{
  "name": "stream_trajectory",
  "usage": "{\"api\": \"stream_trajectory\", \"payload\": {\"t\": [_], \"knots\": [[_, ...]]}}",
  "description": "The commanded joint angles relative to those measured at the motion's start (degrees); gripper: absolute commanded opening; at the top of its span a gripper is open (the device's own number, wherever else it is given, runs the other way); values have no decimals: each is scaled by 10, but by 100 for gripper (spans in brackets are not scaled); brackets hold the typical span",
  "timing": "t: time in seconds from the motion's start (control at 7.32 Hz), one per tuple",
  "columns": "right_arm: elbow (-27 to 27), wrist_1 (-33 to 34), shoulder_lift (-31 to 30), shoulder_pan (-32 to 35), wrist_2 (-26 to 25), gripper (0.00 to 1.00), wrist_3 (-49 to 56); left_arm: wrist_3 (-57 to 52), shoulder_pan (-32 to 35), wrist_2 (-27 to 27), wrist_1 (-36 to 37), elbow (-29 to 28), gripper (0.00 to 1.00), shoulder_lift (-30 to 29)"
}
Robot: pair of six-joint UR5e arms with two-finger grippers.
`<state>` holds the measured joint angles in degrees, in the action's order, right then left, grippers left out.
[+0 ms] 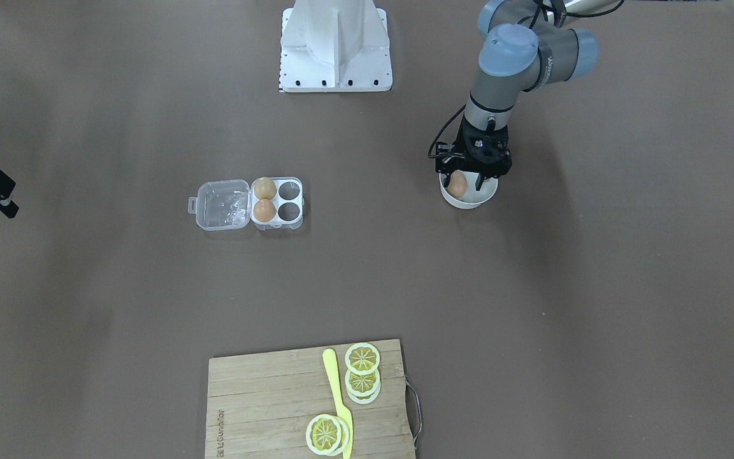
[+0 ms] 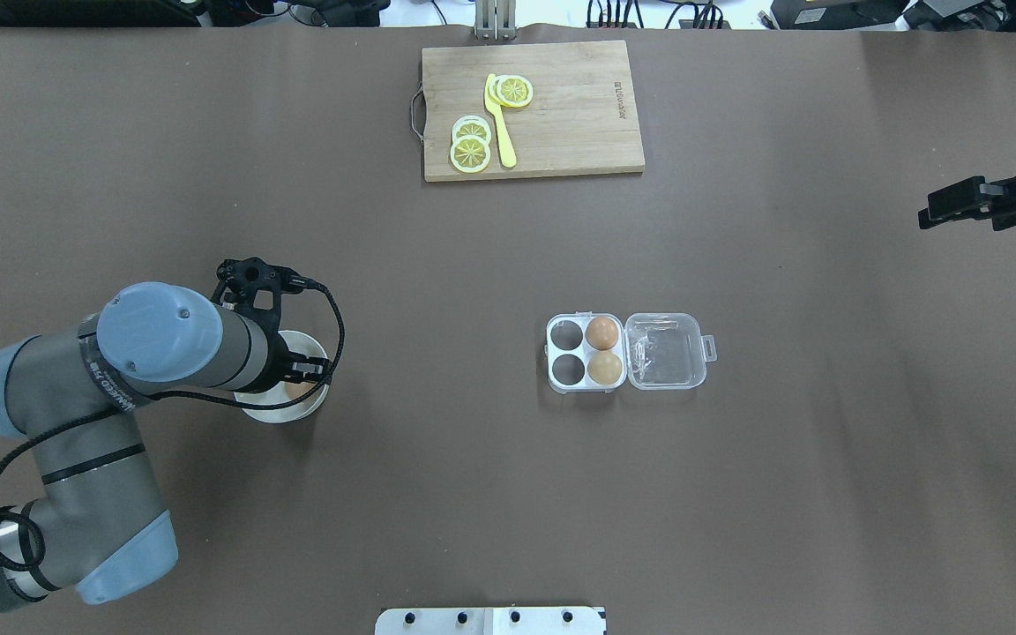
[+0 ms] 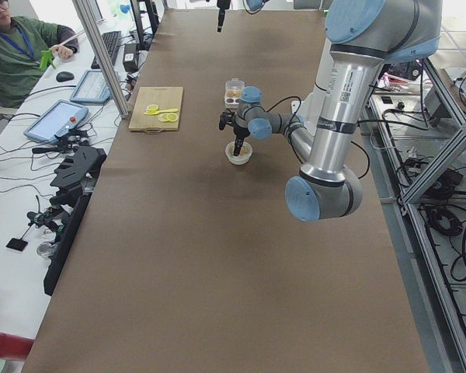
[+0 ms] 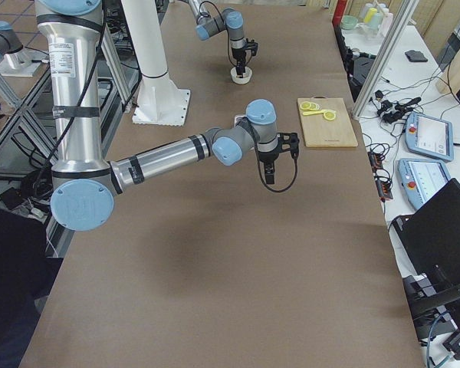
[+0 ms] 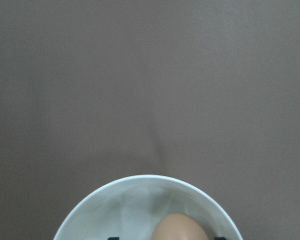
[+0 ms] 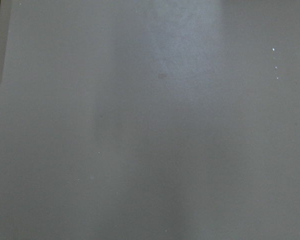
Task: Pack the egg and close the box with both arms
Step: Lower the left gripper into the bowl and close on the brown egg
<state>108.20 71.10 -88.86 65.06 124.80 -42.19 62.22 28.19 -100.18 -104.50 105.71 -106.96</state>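
Note:
A brown egg lies in a round white bowl; both also show in the left wrist view, the egg inside the bowl. My left gripper reaches down into the bowl, open, with a finger on each side of the egg and a gap showing. The clear box lies open at mid-table, lid flat. Two brown eggs fill the cells next to the lid; the other two cells are empty. My right gripper hovers open and empty, far off at the table's end.
A wooden cutting board with lemon slices and a yellow knife lies at the operators' edge. The white pedestal stands at the robot's side. A person sits beside the table.

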Motion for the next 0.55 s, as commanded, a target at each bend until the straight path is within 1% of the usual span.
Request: {"api": "stream_trajectory", "payload": {"t": [0.0, 0.41], "knots": [[0, 0, 0, 0, 0, 100, 0, 0, -3, 1, 0, -2, 70, 0], [0, 0, 0, 0, -1, 100, 0, -1, -4, 1, -17, -13, 70, 0]]}}
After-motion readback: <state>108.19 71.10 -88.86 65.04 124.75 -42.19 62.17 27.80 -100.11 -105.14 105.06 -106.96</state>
